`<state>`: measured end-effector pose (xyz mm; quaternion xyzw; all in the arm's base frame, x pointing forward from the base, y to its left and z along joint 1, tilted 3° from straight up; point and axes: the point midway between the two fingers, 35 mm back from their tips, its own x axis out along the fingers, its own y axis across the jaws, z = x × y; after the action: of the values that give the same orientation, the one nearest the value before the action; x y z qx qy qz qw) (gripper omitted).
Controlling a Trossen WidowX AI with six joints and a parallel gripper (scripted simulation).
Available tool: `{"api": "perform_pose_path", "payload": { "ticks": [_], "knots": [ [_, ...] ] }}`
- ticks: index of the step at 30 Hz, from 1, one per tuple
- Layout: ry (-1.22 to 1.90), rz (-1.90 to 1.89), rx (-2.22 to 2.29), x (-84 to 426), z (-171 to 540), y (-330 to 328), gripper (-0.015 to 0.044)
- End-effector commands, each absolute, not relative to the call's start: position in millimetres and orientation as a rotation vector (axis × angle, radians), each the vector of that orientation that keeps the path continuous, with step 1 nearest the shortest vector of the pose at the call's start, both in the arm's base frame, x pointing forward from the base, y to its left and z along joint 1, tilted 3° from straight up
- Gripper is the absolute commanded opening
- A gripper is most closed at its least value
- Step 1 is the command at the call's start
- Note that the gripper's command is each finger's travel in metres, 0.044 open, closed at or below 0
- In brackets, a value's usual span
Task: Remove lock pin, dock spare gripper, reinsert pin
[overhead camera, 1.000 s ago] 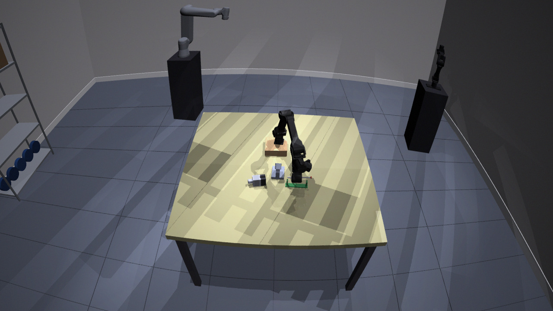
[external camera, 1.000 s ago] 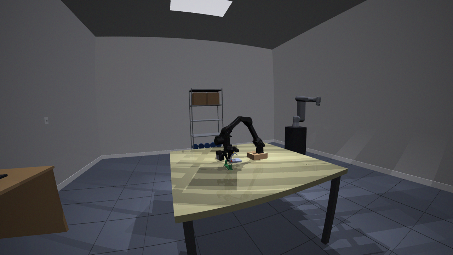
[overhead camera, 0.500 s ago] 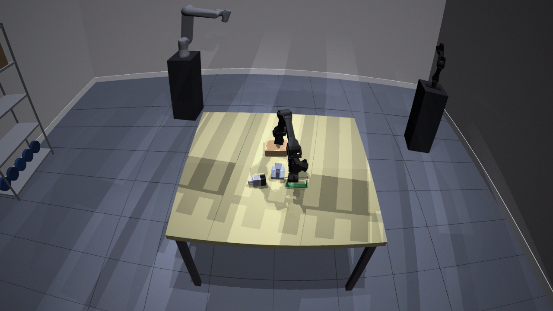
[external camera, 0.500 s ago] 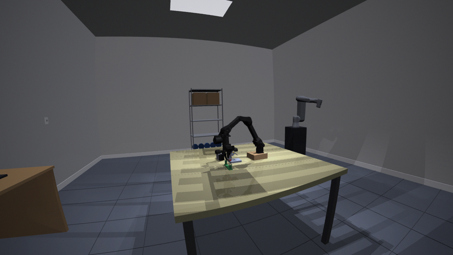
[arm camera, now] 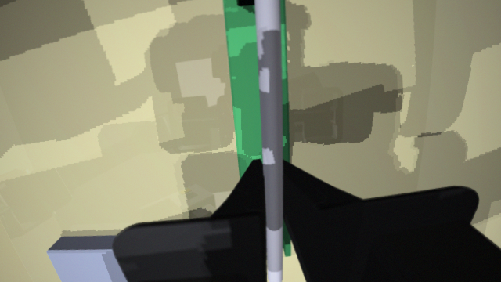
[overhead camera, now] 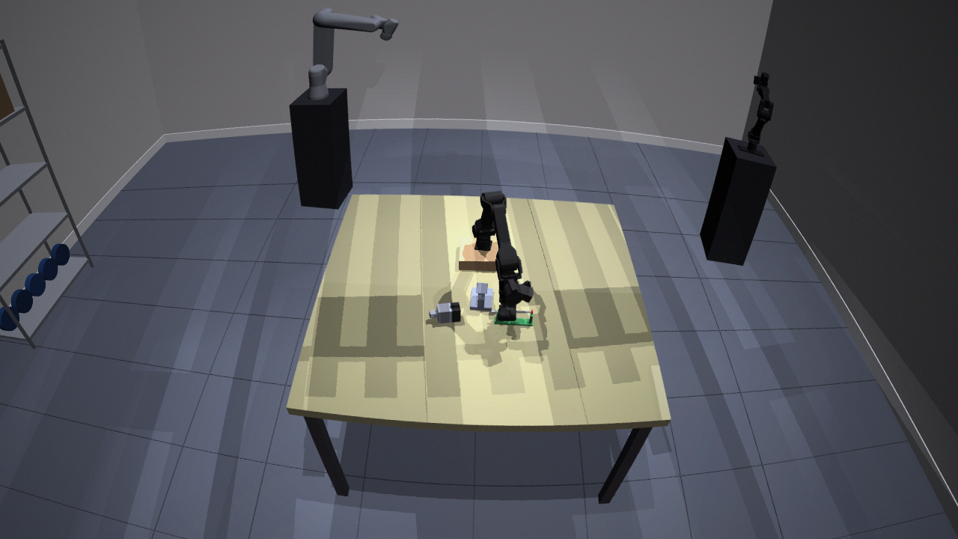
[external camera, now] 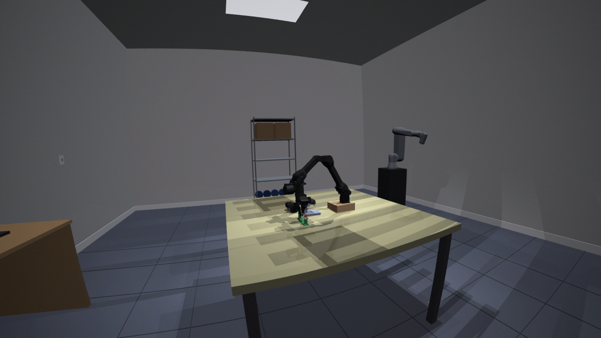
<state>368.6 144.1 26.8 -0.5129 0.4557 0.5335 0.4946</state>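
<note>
My gripper [overhead camera: 507, 316] [external camera: 300, 213] [arm camera: 265, 166] points down and is shut on the lock pin [overhead camera: 531, 311] [arm camera: 271, 117], a thin grey rod with a red end. The pin lies level over the green rack [overhead camera: 521, 323] [external camera: 304, 221] [arm camera: 243, 98], roughly along its length. Whether it touches the rack is unclear. The pale blue mount [overhead camera: 480, 307] [external camera: 312, 213] [arm camera: 82, 266] stands left of the gripper in the top view, and no pin shows through its socket. The spare gripper [overhead camera: 447, 312] [external camera: 290, 207], grey with a black end, lies farther left, its spigot pointing away from the mount.
The arm's brown base block [overhead camera: 477, 264] [external camera: 341, 206] stands behind the mount on the table [overhead camera: 375, 268] [external camera: 399, 218]. A grey arm [overhead camera: 322, 50] [external camera: 399, 144] and a second black arm [overhead camera: 760, 117] stand on pedestals off the table. A shelf [overhead camera: 26, 180] [external camera: 273, 159] stands by the wall.
</note>
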Motion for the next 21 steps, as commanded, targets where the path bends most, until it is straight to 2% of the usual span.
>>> {"api": "perform_pose_path", "payload": {
  "ticks": [1,21],
  "knots": [
    [1.102,1.297,-1.248,369.0,21.2,143.7,0.0000],
    [1.097,1.289,-1.245,369.3,19.2,144.0,0.0000]
  ]
}}
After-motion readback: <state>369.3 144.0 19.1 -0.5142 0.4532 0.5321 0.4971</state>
